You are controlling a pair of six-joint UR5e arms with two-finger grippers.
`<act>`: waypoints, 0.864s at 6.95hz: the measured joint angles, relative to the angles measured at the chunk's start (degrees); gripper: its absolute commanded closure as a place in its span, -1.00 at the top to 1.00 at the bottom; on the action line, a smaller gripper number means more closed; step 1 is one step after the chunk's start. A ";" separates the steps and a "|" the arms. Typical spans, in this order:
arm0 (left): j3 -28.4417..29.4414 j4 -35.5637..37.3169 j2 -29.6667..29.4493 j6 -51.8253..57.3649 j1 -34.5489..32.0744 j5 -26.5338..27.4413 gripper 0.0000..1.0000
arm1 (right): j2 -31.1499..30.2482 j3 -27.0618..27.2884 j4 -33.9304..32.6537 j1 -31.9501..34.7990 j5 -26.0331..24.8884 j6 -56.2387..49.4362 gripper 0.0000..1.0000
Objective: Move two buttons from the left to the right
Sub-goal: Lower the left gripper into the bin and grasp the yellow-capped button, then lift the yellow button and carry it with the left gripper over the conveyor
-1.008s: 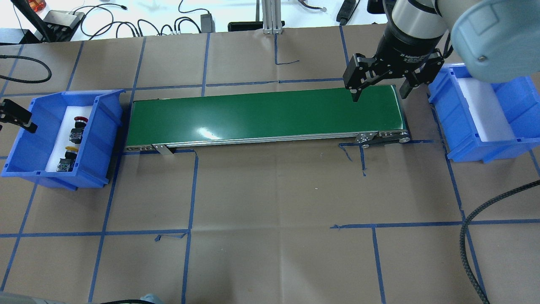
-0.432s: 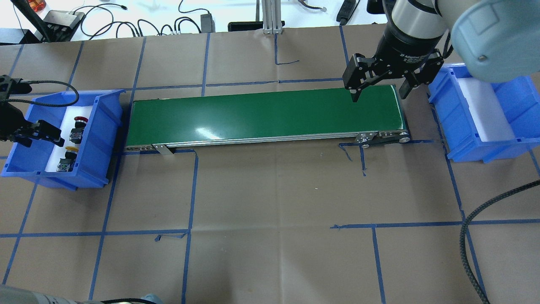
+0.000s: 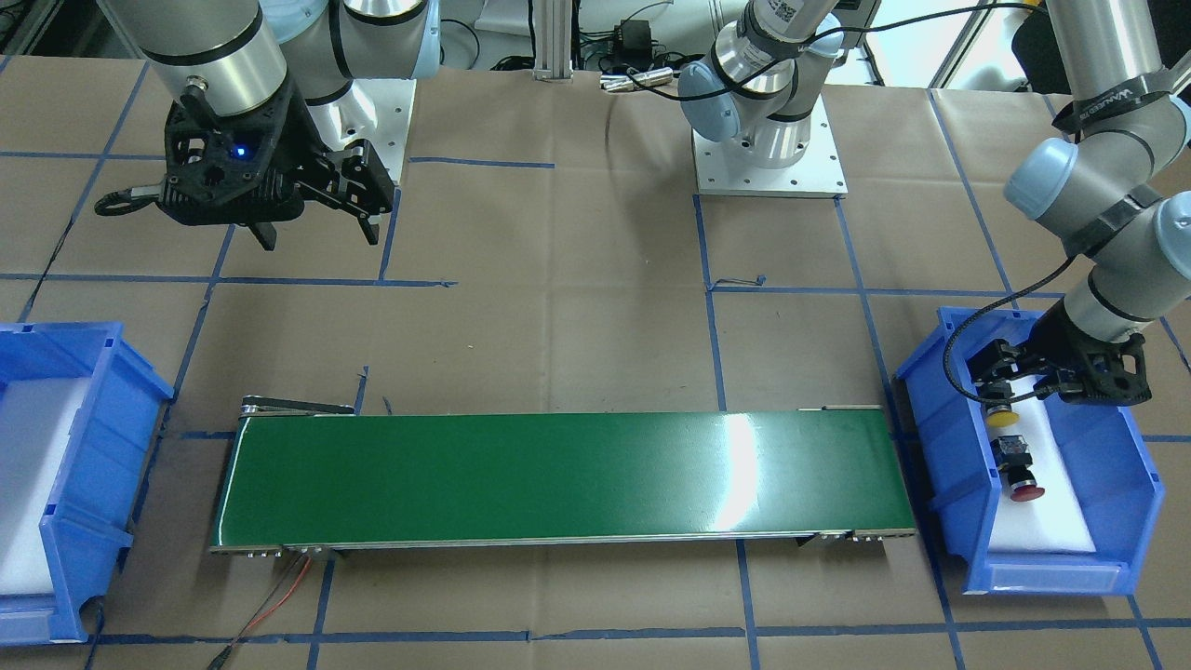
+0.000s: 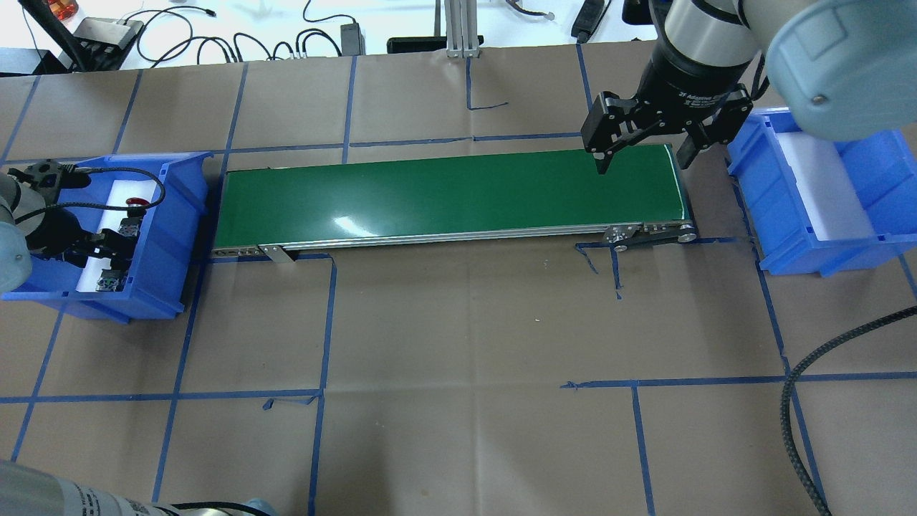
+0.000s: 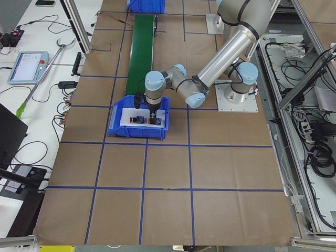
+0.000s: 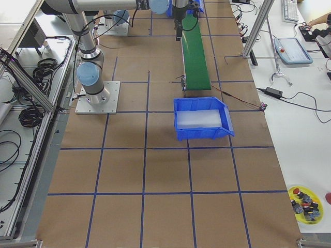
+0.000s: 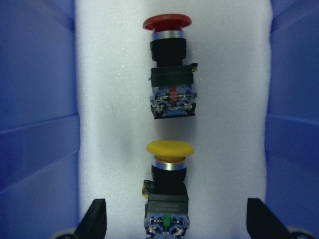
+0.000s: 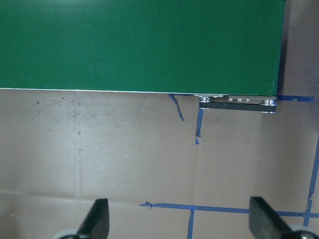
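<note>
Two buttons lie on white foam in the left blue bin (image 4: pixel 166 236). The red-capped button (image 7: pixel 167 23) lies farther along the foam, also seen in the front-facing view (image 3: pixel 1024 491). The yellow-capped button (image 7: pixel 169 150) lies nearer, its base between my left gripper's fingers (image 7: pixel 96 219). My left gripper (image 4: pixel 107 247) hangs open over that bin, straddling the yellow button (image 3: pixel 1003 418) without touching it. My right gripper (image 4: pixel 645 162) is open and holds nothing above the right end of the green conveyor (image 4: pixel 451 193). Beside it stands the right blue bin (image 4: pixel 788 222), holding only white foam.
A black braided cable (image 4: pixel 794 401) curls over the paper at the front right. Loose cables and boxes line the table's far edge (image 4: pixel 236 43). A yellow dish of spare buttons (image 6: pixel 305 204) sits off to the side of the table.
My left gripper has come in from the left edge over the bin and now covers the yellow button from above. The right arm has stayed put.
</note>
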 measured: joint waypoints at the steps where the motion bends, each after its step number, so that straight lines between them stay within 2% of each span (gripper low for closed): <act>1: -0.24 1.48 -1.26 -0.01 0.00 -0.16 1.00 | 0.00 0.01 0.01 0.00 0.04 0.00 1.00; 2: -0.38 2.32 -1.88 0.01 -0.02 -0.16 0.99 | 0.00 0.03 0.07 0.00 0.04 0.00 1.00; 3: -0.42 2.53 -2.06 0.09 -0.04 -0.01 0.61 | 0.00 0.04 0.13 0.00 -0.01 0.00 1.00; 4: -0.43 2.36 -2.04 0.23 -0.05 0.20 0.04 | 0.00 0.04 0.26 0.00 -0.06 0.00 1.00; 6: -0.39 1.52 -1.76 0.32 -0.05 0.88 -0.74 | 0.00 0.04 0.35 0.00 -0.13 0.05 1.00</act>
